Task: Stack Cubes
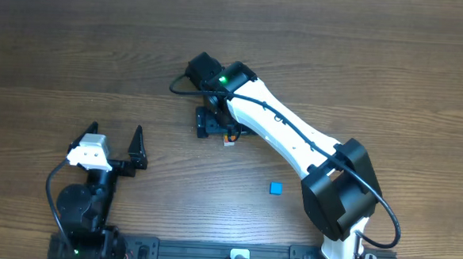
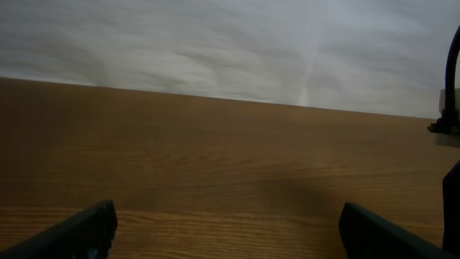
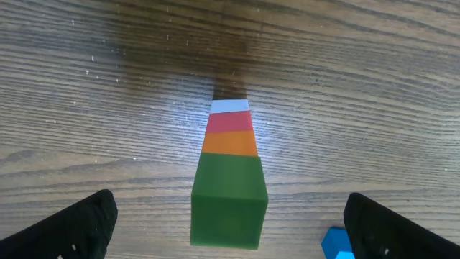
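Though half-hidden from above, four-cube stack (image 3: 228, 188) beneath wide right jaws; left jaws wide.

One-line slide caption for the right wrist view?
Right end effector open over a four-cube stack, green cube on top; blue cube loose on the table.

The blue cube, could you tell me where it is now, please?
The blue cube lies alone on the table, right of centre in the top view, apart from the green-topped stack under the right gripper.
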### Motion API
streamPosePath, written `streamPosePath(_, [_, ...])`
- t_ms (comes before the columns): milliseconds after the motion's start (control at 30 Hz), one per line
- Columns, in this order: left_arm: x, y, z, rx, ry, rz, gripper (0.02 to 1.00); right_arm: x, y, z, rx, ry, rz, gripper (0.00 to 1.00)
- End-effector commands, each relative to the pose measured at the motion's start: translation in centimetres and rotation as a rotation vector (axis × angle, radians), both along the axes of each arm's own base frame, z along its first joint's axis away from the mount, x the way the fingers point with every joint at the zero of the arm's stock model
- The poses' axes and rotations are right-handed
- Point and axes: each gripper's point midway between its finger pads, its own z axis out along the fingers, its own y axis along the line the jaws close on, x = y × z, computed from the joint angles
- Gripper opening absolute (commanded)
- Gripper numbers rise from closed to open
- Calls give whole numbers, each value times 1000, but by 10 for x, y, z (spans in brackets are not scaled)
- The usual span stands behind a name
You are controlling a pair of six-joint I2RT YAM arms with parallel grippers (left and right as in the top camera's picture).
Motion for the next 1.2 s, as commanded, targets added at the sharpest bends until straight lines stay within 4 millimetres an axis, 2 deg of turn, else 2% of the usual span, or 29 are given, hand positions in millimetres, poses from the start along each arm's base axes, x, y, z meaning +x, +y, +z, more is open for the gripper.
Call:
streamPosePath(33, [0, -1, 0, 14, -7, -8, 1000, 4, -4, 5, 5, -14, -17, 991])
streamPosePath(100, [0, -1, 0, 14, -7, -8, 1000, 7, -4, 21, 31, -44, -7, 991])
streamPosePath(233, [0, -1, 0, 14, -7, -8, 1000, 3, -16, 68, 75, -111, 23, 991])
streamPosePath(367, [0, -1, 0, 14, -7, -8, 1000, -14, -53, 100, 18, -142, -1, 991])
streamPosePath(467, [0, -1, 0, 14, -7, -8, 1000, -33, -78, 107, -15, -116, -20, 989])
streamPosePath(600, [0, -1, 0, 14, -7, -8, 1000, -59, -102, 82, -41, -73, -59, 991])
streamPosePath(767, [0, -1, 0, 14, -7, -8, 998, -98, -112, 28, 8, 7, -80, 993])
streamPosePath(933, [0, -1, 0, 14, -7, -8, 998, -126, -127, -20, -7, 67, -130, 993])
streamPosePath(1033, [0, -1, 0, 14, -7, -8, 1000, -134, -133, -40, -15, 83, -142, 993])
streamPosePath(1200, [0, -1, 0, 14, -7, -8, 998, -131, -131, -54, 7, 55, -140, 985])
